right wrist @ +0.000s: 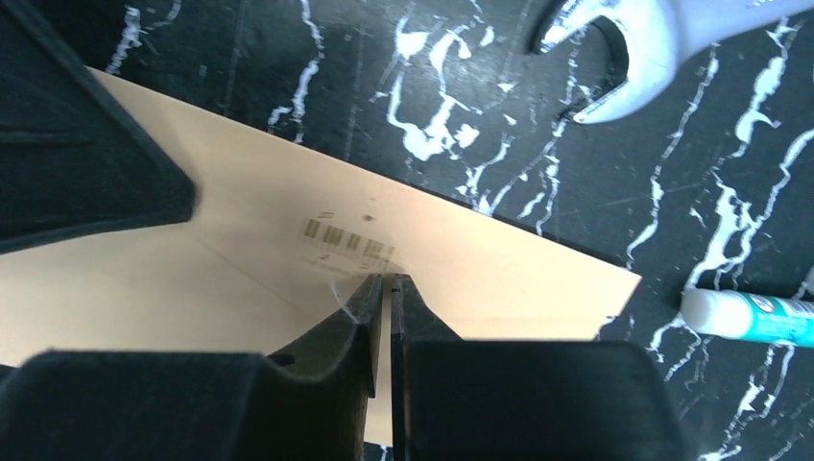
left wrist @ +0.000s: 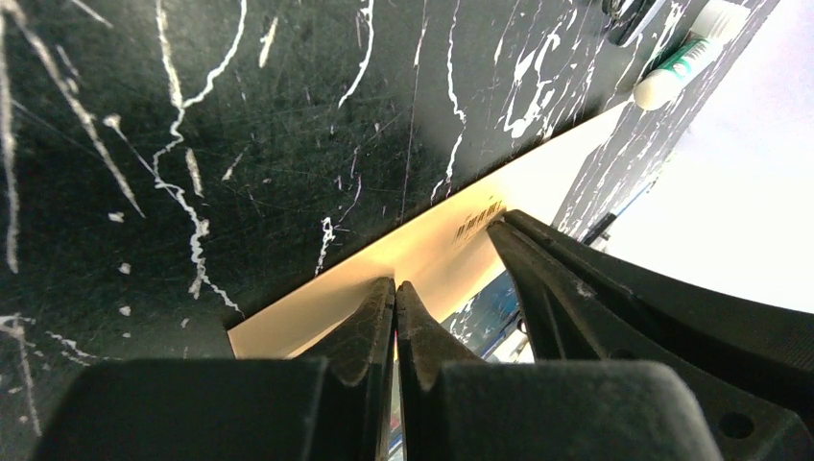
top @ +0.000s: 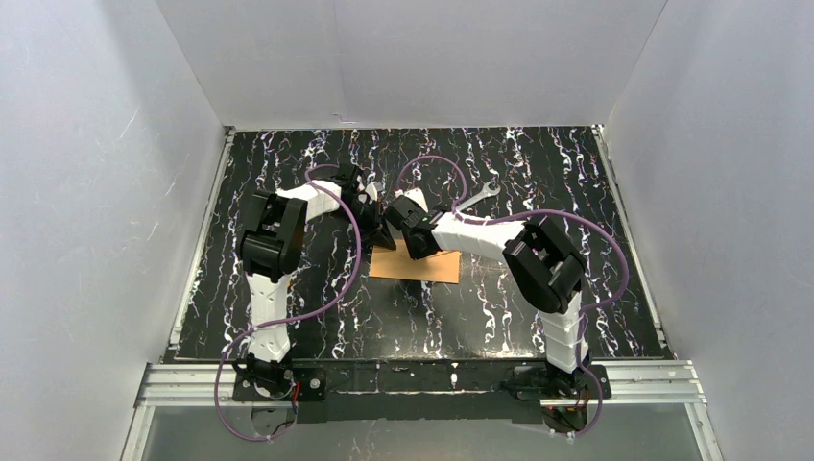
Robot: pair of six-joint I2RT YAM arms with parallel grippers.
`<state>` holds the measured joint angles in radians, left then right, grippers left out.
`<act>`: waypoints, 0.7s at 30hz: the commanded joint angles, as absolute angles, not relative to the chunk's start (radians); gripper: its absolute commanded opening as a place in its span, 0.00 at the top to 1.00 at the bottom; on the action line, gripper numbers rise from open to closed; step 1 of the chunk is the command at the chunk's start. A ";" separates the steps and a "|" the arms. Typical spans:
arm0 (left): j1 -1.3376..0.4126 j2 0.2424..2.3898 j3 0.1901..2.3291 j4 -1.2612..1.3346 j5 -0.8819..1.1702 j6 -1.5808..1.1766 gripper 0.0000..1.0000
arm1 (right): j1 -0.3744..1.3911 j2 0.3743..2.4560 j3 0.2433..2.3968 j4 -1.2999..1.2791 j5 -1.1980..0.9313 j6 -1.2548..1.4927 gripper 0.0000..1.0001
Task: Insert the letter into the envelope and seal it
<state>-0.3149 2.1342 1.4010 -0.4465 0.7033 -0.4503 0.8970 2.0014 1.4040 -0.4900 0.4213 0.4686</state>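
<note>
We see the left claw point(left wrist: 395, 288) and the right claw point(right wrist: 384, 280) closed on top of the envelope point(top: 422, 267), not gripping it.

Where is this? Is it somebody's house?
Probably not: it looks like a robot test booth. Plain white walls box in a black marbled table, with two robot arms bolted to a metal rail.

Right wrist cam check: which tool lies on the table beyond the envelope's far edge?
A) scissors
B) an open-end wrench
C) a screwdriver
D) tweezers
B: a silver wrench with a forked open end lies on the black marbled table at the top of the right wrist view, just past the far edge of the envelope.
</note>
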 commanded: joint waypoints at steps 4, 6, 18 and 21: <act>-0.310 2.165 1.410 -0.518 0.536 -0.372 1.00 | 0.883 1.959 1.328 -0.598 0.500 0.472 0.85; -0.310 2.164 1.418 -0.521 0.546 -0.371 1.00 | 0.878 1.946 1.316 -0.606 0.508 0.469 0.85; -0.311 2.039 1.511 -0.544 0.700 -0.365 0.79 | 0.851 1.686 1.211 -0.654 0.441 0.503 0.81; -0.311 1.958 1.506 -0.565 0.649 -0.363 0.71 | 0.845 1.618 1.115 -0.646 0.444 0.560 0.82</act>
<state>-0.3161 2.1159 1.4750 -0.5144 0.6693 -0.3851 0.8604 1.7077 1.2011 -0.6186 0.4561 0.4820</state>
